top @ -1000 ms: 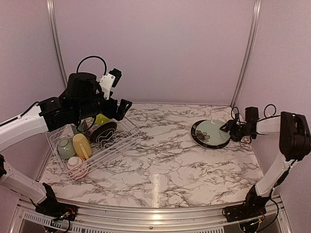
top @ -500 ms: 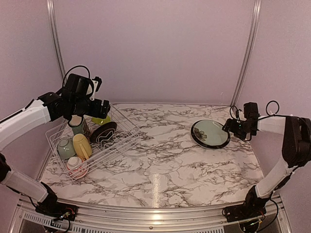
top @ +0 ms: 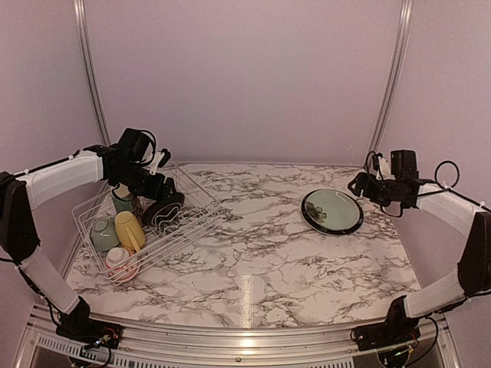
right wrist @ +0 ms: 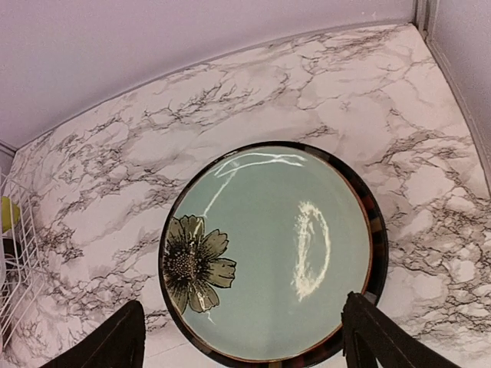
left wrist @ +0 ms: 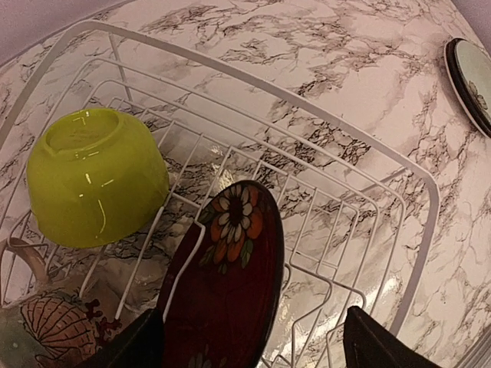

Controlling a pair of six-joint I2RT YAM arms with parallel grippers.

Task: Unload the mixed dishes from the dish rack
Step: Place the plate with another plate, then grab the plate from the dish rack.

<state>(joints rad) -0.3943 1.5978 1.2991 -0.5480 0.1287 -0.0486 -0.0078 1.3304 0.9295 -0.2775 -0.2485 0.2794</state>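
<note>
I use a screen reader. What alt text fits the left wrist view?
A dark red flowered plate stands on edge in the white wire dish rack, framed by the open left gripper. A lime-green bowl lies upturned beside it.

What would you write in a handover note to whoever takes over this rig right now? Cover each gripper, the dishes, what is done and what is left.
Left gripper: open, empty, poised over the red patterned plate, which stands on edge in the dish rack.
Right gripper: open, empty, above the pale green plate.
Done: pale green plate lies flat on the table, right side.
Left: red patterned plate, upturned lime-green bowl, yellow mug, green mug and more in the rack.
</note>
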